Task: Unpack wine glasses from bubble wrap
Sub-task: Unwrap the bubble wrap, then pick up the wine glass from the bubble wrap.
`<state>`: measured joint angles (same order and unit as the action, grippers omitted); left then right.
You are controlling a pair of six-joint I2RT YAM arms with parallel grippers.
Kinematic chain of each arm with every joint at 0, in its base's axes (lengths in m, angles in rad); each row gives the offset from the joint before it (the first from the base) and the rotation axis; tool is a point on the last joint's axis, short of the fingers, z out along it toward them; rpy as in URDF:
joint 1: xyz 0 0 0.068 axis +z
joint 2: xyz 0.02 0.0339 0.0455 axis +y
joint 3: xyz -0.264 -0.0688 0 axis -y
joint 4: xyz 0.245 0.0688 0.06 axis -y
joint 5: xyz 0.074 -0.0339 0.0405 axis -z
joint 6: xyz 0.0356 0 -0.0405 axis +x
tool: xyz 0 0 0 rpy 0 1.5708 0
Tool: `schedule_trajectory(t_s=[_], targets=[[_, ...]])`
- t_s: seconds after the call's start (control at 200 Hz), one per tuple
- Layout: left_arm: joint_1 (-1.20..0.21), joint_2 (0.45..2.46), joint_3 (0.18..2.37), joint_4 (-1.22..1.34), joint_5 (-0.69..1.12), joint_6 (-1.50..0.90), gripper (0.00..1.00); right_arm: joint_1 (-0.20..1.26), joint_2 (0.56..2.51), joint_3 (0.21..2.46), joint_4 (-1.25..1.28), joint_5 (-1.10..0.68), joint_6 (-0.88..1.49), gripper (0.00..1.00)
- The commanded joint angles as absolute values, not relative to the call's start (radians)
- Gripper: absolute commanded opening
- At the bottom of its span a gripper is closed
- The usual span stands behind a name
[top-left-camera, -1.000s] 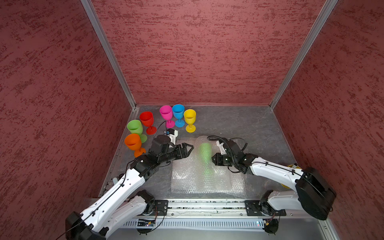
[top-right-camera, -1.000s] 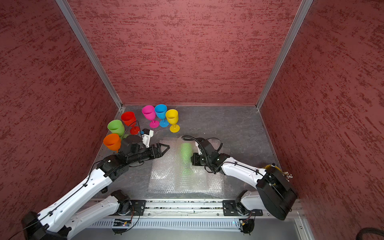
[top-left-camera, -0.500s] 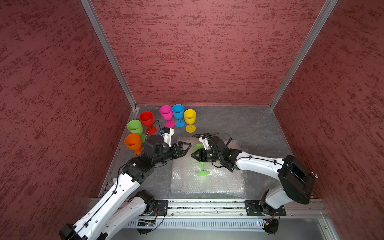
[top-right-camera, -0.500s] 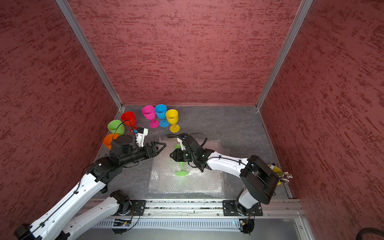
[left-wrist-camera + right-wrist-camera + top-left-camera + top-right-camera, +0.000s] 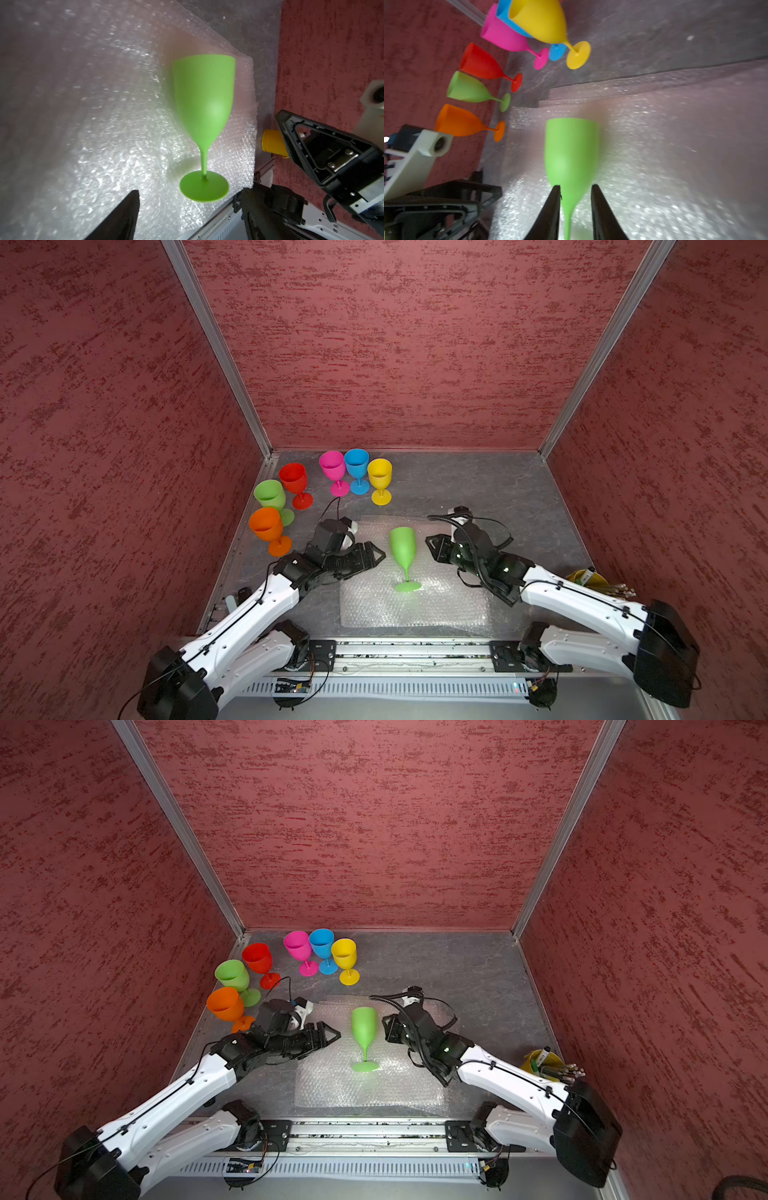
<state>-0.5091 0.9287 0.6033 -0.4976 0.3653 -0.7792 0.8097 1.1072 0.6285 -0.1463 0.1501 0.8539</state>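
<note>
At the left rear six goblets (image 5: 293, 477) stand bare on the counter (image 5: 478, 489); my left fingers (image 5: 122, 216) gape wide and empty just beside the seventh, a light green goblet (image 5: 403, 549) lying on its side on the flat bubble wrap (image 5: 415, 608). My right fingers (image 5: 550, 212), narrowly parted, grip nothing near its bowl. Unwrapping looks finished: next I need a low-bowl grip to carry it off the sheet
</note>
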Motion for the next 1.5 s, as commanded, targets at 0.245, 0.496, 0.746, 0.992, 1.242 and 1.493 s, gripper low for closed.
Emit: schedule_trajectory(t_s=[0.245,0.496,0.746,0.992,1.242,1.493], targets=[[-0.442,1.048,0.841,-0.721,0.315,-0.659,0.82,0.736,1.164,0.492,-0.230,0.271,0.871,0.37],[-0.527,1.247,1.128,-0.914,0.356,-0.540,1.00,0.736,0.882,0.498,-0.219,0.291,0.800,0.67],[-0.644,1.525,1.421,-1.104,0.192,-0.607,1.00,0.736,0.853,0.521,-0.265,0.325,0.817,0.71],[-0.689,1.861,1.668,-1.283,0.181,-0.591,1.00,0.736,0.802,0.444,-0.181,0.303,0.856,0.72],[-0.667,2.013,1.717,-1.273,0.295,-0.576,1.00,0.736,0.837,0.389,-0.078,0.284,0.858,0.73],[-0.634,2.124,1.767,-1.243,0.324,-0.588,1.00,0.735,0.808,0.369,-0.014,0.232,0.822,0.77]])
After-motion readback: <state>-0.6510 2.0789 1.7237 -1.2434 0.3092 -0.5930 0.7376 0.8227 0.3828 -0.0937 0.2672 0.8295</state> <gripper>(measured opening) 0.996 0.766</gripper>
